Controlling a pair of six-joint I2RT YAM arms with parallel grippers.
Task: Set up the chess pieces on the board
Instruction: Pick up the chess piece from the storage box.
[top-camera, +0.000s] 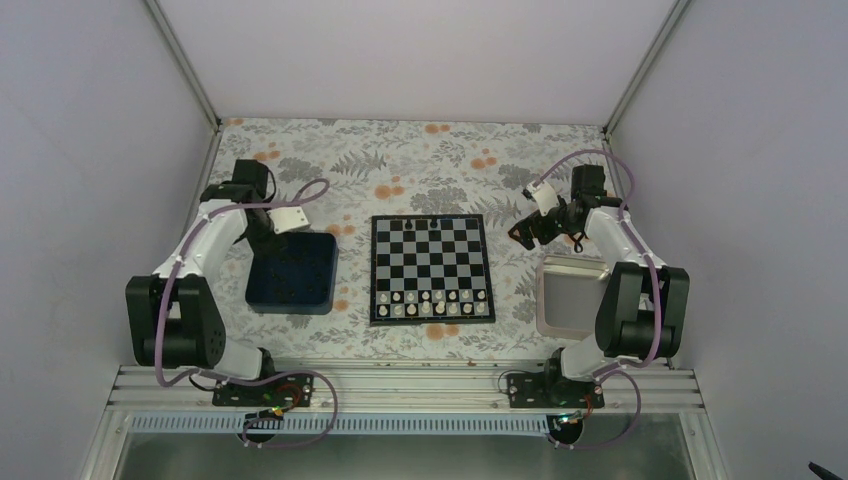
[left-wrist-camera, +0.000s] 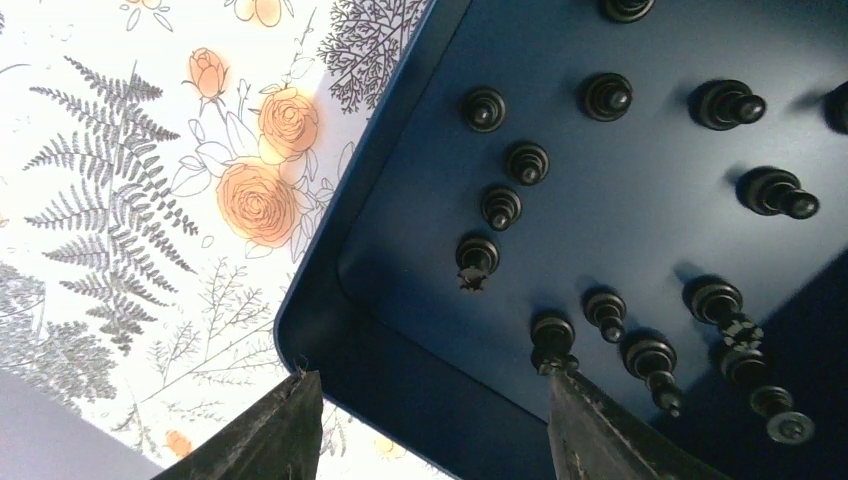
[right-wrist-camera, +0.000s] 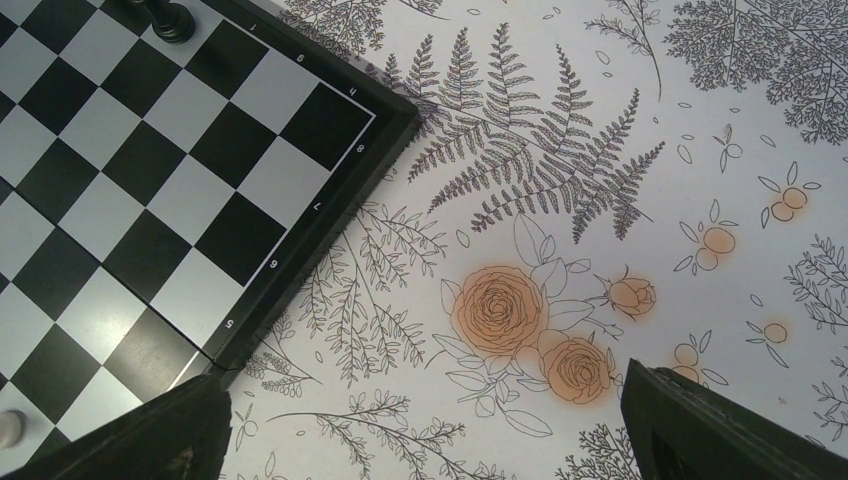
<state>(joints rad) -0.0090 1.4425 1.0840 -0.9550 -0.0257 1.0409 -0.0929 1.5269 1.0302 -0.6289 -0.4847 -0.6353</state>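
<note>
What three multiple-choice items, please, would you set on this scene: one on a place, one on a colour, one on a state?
1. Where do most black chess pieces lie? A in the silver tray; B in the dark blue tray; C on the floor.
2. What colour are the near-row pieces on the board? A white; B red; C green.
3. How is the right pincer? A shut on a pawn; B open and empty; C out of view.
1 B: the left wrist view shows them inside it. 2 A: they look pale. 3 B: its jaws stand wide over the tablecloth.
</note>
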